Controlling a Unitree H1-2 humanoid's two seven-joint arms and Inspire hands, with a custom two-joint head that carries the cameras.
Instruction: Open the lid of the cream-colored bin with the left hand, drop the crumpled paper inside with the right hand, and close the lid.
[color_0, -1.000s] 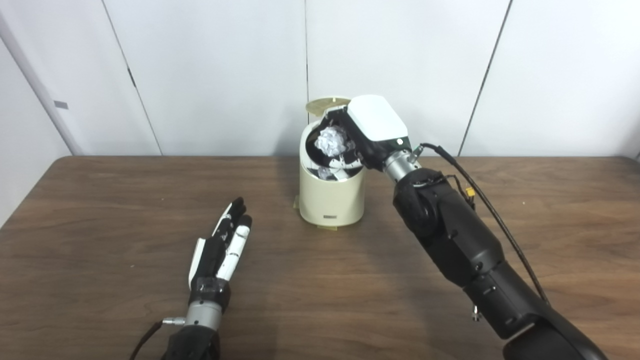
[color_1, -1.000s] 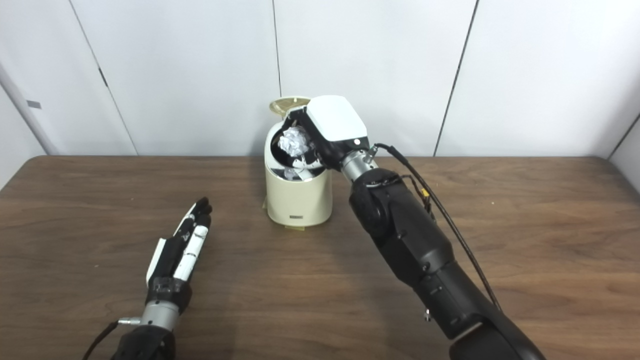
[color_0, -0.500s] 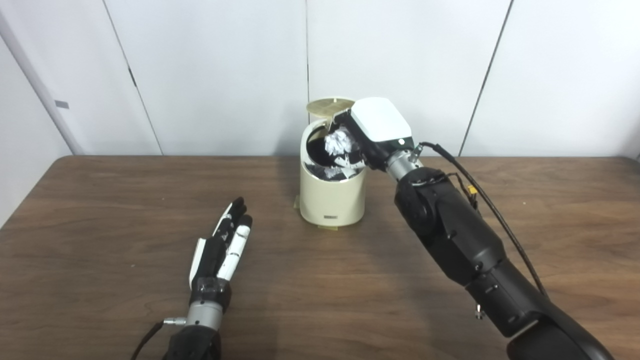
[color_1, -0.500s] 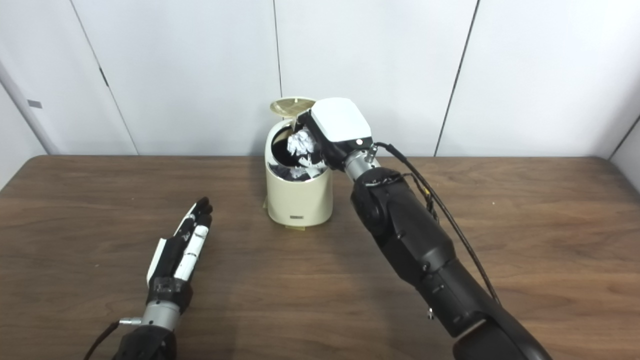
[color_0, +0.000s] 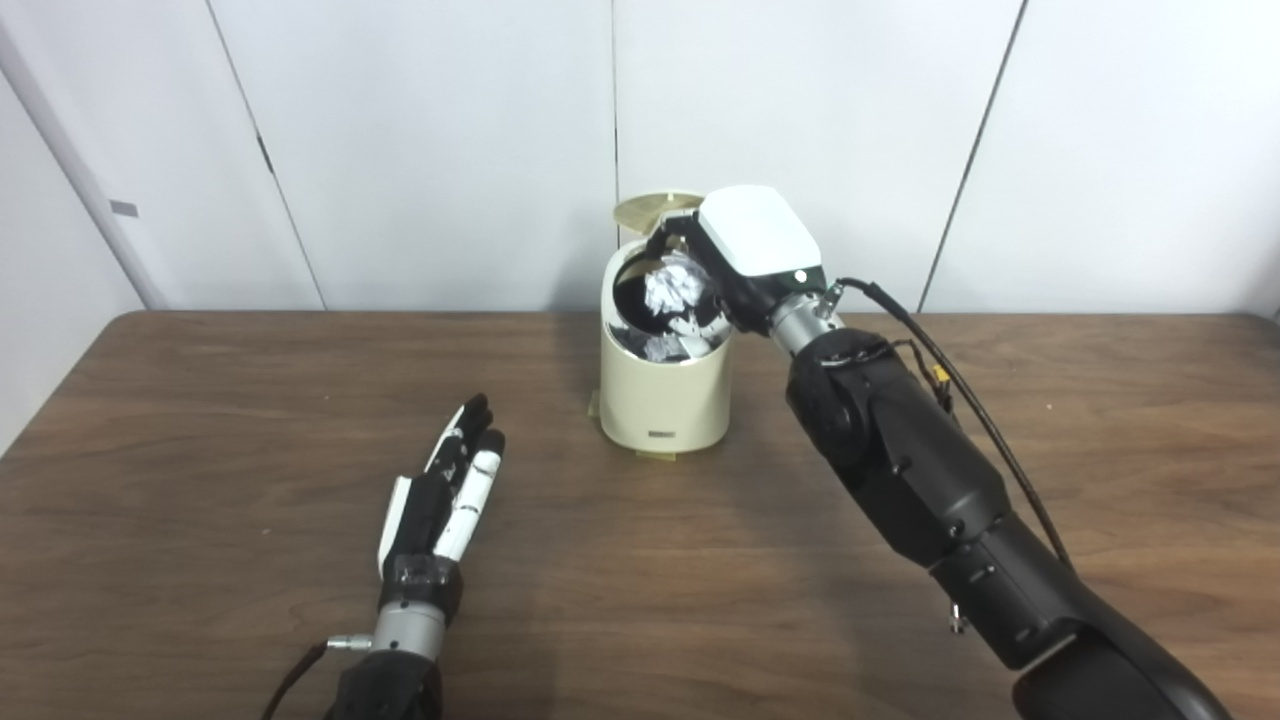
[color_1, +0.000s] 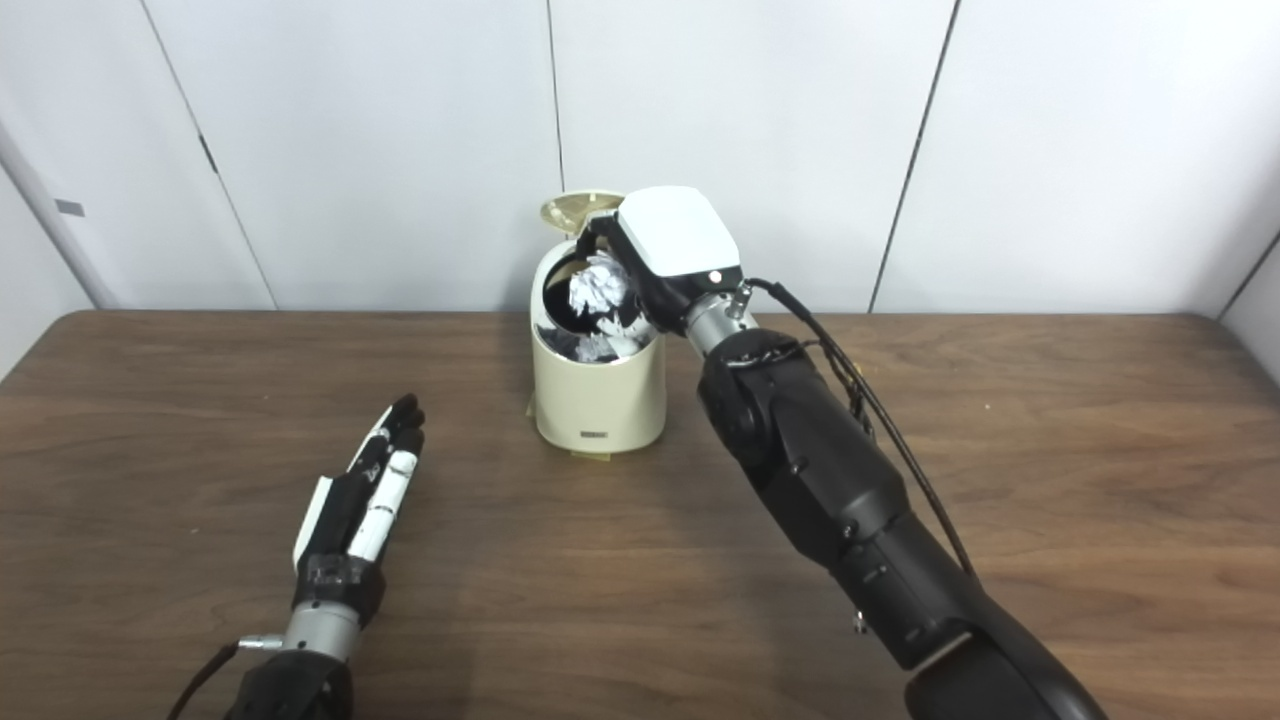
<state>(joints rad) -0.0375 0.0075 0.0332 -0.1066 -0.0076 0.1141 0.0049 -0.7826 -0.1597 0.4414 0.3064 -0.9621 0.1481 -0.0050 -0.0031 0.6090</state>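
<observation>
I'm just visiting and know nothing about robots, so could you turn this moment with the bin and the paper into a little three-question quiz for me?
1. True or false: the lid of the cream-colored bin is shut.
2. Where is the crumpled paper?
A. On the table
B. In the right hand, over the bin's opening
C. Under the left hand
3. Fill in: the left hand is held above the table with its fingers ____.

Key:
1. False; it stands open behind the opening.
2. B
3. Stretched out, holding nothing.

Small illegible label on cream bin (color_0: 660, 434)
</observation>
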